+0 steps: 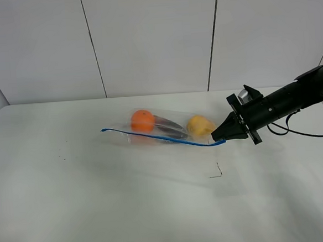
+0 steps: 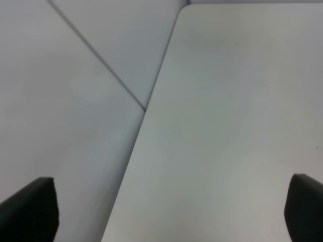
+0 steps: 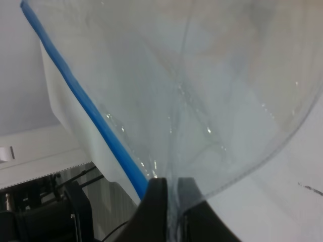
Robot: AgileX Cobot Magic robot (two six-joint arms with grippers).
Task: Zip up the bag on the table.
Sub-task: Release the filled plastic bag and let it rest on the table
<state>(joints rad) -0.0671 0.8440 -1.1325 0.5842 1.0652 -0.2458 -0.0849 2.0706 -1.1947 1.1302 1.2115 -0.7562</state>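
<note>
The clear bag [image 1: 162,129] lies on the white table [image 1: 100,203], holding an orange [image 1: 142,120], a dark purple piece [image 1: 170,128] and a yellow fruit [image 1: 199,125]. Its blue zipper strip [image 1: 157,139] runs along the near edge. My right gripper [image 1: 221,136] is shut on the right end of that strip. In the right wrist view the strip [image 3: 86,106] and clear plastic [image 3: 202,91] run into the closed fingers [image 3: 156,201]. My left gripper [image 2: 168,212] is open, with nothing between its fingertips [image 2: 30,209], above a table edge [image 2: 151,126]. The left arm is out of the high view.
A small dark bent mark [image 1: 216,172] lies on the table in front of the bag's right end. Tiny specks [image 1: 61,155] dot the left side. A black cable [image 1: 306,134] trails from the right arm. Grey wall panels stand behind the table.
</note>
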